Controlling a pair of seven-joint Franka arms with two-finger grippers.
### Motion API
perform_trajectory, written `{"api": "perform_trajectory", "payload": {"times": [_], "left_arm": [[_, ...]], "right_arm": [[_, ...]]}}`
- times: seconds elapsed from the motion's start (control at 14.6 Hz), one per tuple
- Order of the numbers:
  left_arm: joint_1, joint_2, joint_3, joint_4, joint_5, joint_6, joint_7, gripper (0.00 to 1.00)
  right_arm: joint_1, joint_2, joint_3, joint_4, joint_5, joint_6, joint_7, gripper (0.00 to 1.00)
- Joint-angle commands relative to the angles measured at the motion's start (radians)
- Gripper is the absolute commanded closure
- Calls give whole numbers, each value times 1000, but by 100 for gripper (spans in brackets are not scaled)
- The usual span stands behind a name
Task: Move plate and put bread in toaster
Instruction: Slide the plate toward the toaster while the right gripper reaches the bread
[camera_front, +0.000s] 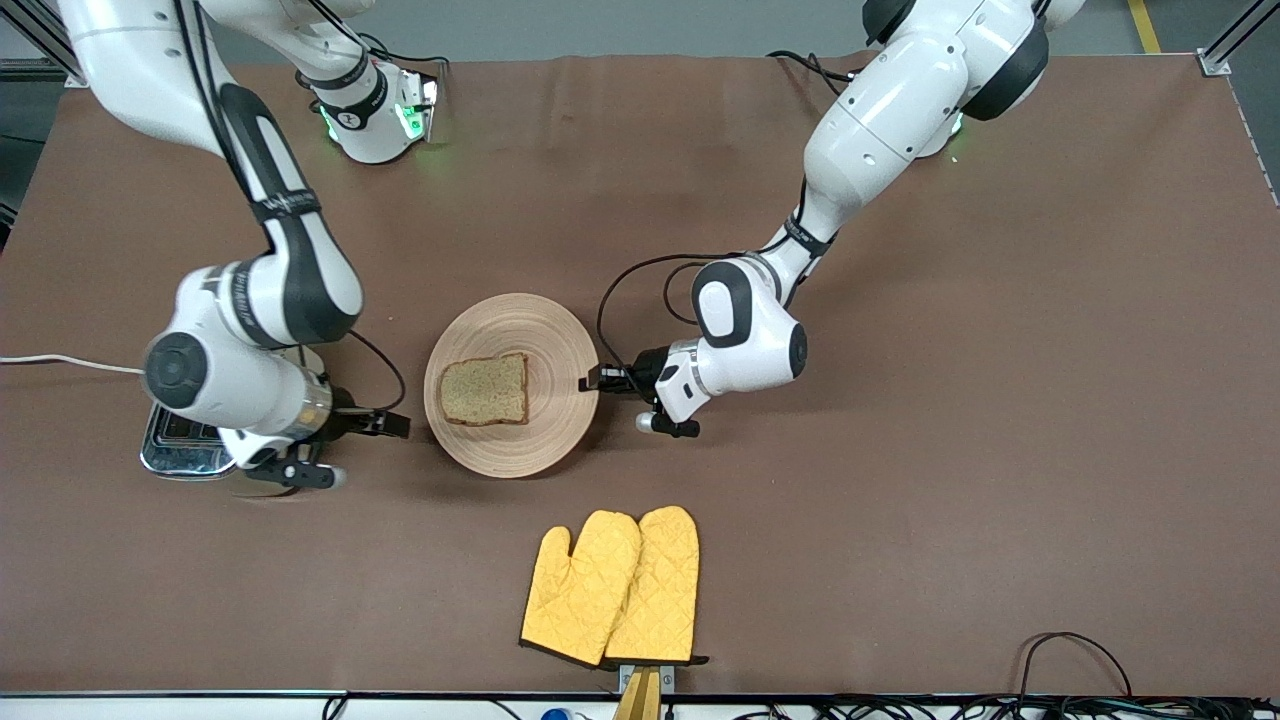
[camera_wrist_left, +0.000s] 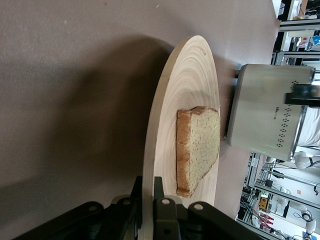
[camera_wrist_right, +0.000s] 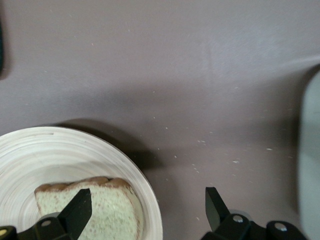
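Brown cloth covers the table (camera_front: 900, 480) where the plate (camera_front: 555, 345) sits at mid-table, the bread (camera_front: 485, 390) lying on its half toward the right arm's end. At the plate's 3 o'clock edge in the front view, the left gripper (camera_front: 592, 381) pinches the rim, its fingers (camera_wrist_left: 159, 210) clamped on the wood. At 9 o'clock, the right gripper (camera_front: 395, 424) hovers spread wide between plate and toaster (camera_front: 185, 445). The plate move appears under way; next, the right gripper must close on the slice and carry it to a slot. Yellow oven mitts (camera_front: 612, 585) lie at 6 o'clock.
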Motion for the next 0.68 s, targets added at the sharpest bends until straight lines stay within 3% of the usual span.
{"api": "perform_trajectory", "payload": {"times": [0.0, 0.07, 0.2, 0.34, 0.61], "left_arm": [[7, -9, 1, 11, -28, -11, 12, 90], [7, -9, 1, 11, -27, -11, 12, 72], [12, -17, 1, 10, -19, -9, 9, 0], [28, -27, 7, 11, -13, -11, -3, 0], [120, -69, 8, -4, 46, -101, -13, 0]], "right_arm": [[53, -16, -5, -95, 10, 57, 72, 0], [78, -22, -5, -125, 10, 58, 118, 0], [135, -52, -5, -208, 8, 87, 146, 0], [138, -84, -5, -282, 8, 133, 145, 0], [144, -93, -3, -314, 8, 167, 145, 3]]}}
